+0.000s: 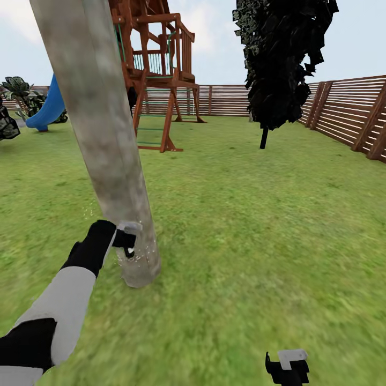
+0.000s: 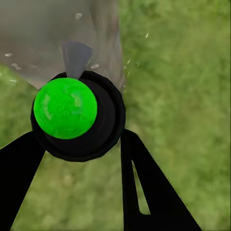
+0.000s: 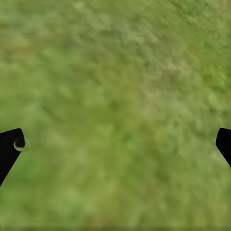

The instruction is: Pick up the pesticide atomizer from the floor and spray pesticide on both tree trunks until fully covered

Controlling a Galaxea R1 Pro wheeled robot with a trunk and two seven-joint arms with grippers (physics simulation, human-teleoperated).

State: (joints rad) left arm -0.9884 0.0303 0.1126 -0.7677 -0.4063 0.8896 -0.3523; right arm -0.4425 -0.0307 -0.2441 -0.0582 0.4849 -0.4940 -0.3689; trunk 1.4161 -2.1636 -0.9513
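From the head camera, a thick, straight, pale grey-brown tree trunk [image 1: 102, 139] with mottled bark leans across the left of the view, its foot in rough green lawn [image 1: 252, 225]. The left pincer [image 1: 126, 241] sits right against the trunk near its base, with fine white pesticide specks [image 1: 140, 256] dotted on the bark beside it. The right pincer [image 1: 288, 366] hangs low over bare grass, well apart from the trunk. To the right the lawn lies open up to a black-foliaged conifer [image 1: 281, 59] and a brown slatted wooden fence [image 1: 348, 110]; a red-brown wooden play tower [image 1: 161, 69] stands behind.

The left wrist camera shows the small round atomizer [image 2: 77, 115], bright green dome in a dark body, pinched between the black fingers [image 2: 144, 192], its grey nozzle aimed at the blurred trunk [image 2: 43, 38].

The right wrist camera shows black fingertips [image 3: 8, 149] spread wide apart over mottled grass [image 3: 120, 110].
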